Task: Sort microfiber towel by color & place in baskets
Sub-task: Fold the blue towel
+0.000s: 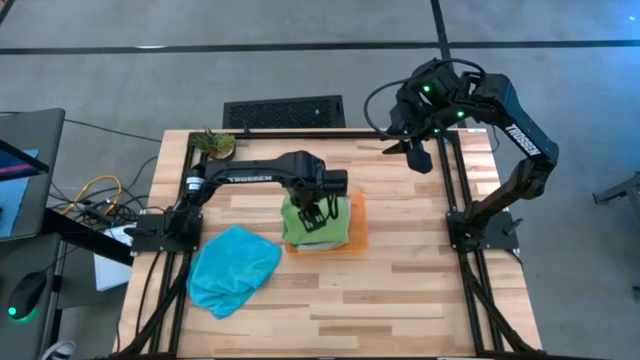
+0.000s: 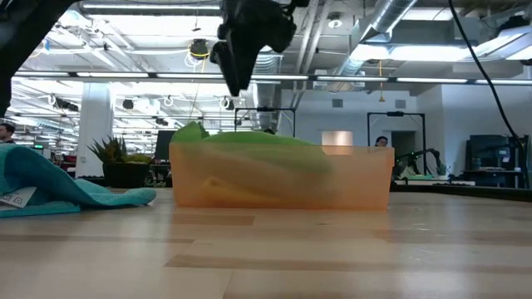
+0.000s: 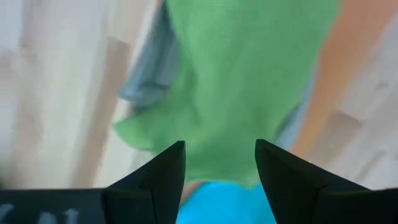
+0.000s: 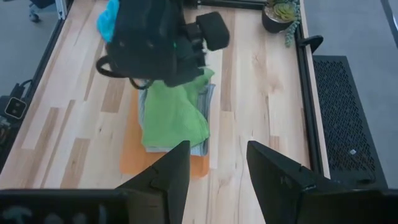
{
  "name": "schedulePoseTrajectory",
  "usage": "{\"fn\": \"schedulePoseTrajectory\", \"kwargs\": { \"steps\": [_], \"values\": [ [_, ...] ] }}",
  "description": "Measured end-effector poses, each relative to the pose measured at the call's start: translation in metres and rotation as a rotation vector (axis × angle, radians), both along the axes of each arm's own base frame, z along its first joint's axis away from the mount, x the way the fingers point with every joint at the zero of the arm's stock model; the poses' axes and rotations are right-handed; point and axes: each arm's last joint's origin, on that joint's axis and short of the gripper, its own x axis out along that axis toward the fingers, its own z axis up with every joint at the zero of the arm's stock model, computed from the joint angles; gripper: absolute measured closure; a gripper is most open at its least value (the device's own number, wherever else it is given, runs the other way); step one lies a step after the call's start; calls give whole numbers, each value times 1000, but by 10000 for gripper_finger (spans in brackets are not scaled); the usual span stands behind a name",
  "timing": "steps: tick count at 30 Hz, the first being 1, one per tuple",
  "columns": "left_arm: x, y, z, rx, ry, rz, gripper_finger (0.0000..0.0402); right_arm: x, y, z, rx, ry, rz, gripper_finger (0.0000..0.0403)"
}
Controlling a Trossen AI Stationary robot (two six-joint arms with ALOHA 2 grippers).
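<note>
The left tool (image 1: 312, 212) hangs over the orange tray (image 1: 357, 232) with its two fingers (image 3: 163, 174) spread apart and nothing between them; it touches nothing, and the green towel (image 1: 313, 225) lies loose below it. The right tool (image 1: 420, 155) waits raised over the far right edge of the tabletop (image 1: 400, 290), well apart from the towels, its fingers (image 4: 171, 171) likewise parted and empty.

The high view places the tray near the middle of the tabletop, with the green towel heaped on it and spilling over its left side. The right wrist view shows more clearly what the high view also shows: a grey towel (image 4: 204, 99) lies folded under the green one, its edge showing beside the green cloth. The left wrist view looks straight down on the green cloth, with a strip of the grey at its edge and a patch of bright blue between the fingers. The low view shows the tray from the side as a pale orange wall with the green towel mounded above its rim, and the left tool above it clear of the cloth.

A crumpled blue towel (image 1: 232, 268) rests on the tabletop to the left of the tray, just apart from it. A small potted plant (image 1: 215, 145) stands at the far left corner.

Counted: one tray, three towels (green, grey, blue), one plant, two tools.
</note>
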Motion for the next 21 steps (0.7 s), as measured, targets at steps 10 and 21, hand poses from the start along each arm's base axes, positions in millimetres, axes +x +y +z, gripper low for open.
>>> {"fn": "schedulePoseTrajectory", "kwargs": {
  "steps": [10,21],
  "values": [
    [-36,-25,14,-43,18,110,215,0,0,0,-4,0,5,221],
    [-119,-70,-10,-78,202,405,215,1,1,0,-27,-3,41,221]
  ]
}}
